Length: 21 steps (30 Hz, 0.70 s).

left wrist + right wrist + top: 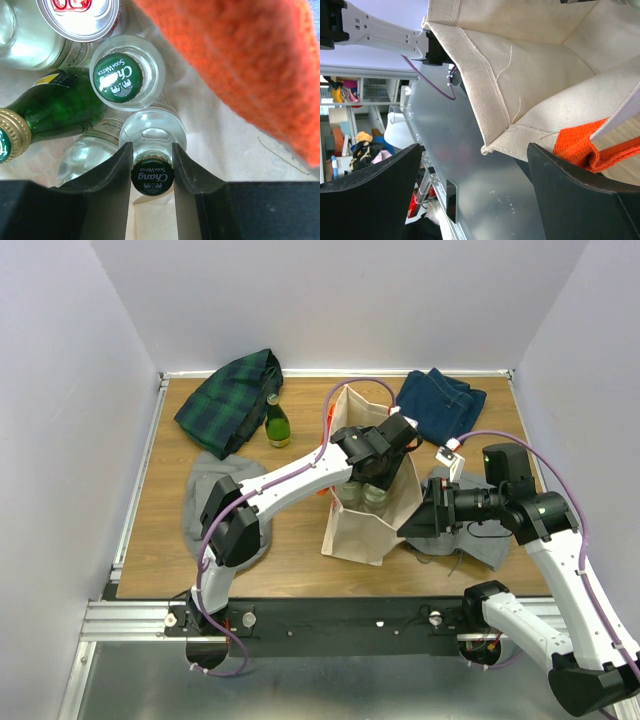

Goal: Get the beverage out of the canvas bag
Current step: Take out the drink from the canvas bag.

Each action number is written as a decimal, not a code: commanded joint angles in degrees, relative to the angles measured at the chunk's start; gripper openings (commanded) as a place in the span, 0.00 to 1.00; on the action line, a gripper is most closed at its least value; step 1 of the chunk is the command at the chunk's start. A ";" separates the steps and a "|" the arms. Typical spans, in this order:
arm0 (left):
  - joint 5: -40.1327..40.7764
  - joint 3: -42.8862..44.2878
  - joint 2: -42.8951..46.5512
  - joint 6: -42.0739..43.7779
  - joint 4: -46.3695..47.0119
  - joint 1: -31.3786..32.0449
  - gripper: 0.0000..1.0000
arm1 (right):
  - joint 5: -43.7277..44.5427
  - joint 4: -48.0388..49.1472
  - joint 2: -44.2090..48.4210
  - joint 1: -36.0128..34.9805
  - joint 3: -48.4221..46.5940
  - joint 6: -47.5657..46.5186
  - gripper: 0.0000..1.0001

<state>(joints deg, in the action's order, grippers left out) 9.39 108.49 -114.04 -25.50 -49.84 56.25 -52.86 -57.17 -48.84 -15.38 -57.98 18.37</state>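
Observation:
The beige canvas bag stands upright mid-table, and my left gripper reaches down into its mouth. Inside, my left gripper is shut on the green "Chang Soda Water" cap of a clear bottle, one finger touching each side. Around it stand another capped clear bottle, a green bottle and a can. An orange handle hangs at the bag's left side. My right gripper is open at the bag's right side. The bag's rim corner lies between its wide-spread fingers.
A green bottle stands on the table to the left of the bag, next to a plaid cloth. Folded denim lies at the back right. Grey cloths lie left and right of the bag.

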 commanded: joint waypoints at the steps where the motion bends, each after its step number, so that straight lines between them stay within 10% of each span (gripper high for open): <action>1: -2.88 3.31 0.13 0.01 -0.25 0.09 0.00 | 3.99 -1.90 0.50 -0.18 -1.09 0.44 0.94; 21: -4.29 10.34 1.62 0.62 -4.91 0.26 0.00 | 6.28 -2.07 1.29 -0.27 -2.84 0.53 0.92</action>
<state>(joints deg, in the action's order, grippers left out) 7.18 116.14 -115.52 -24.86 -56.23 56.25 -49.21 -57.17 -48.49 -15.38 -58.94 18.98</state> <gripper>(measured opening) 0.411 0.922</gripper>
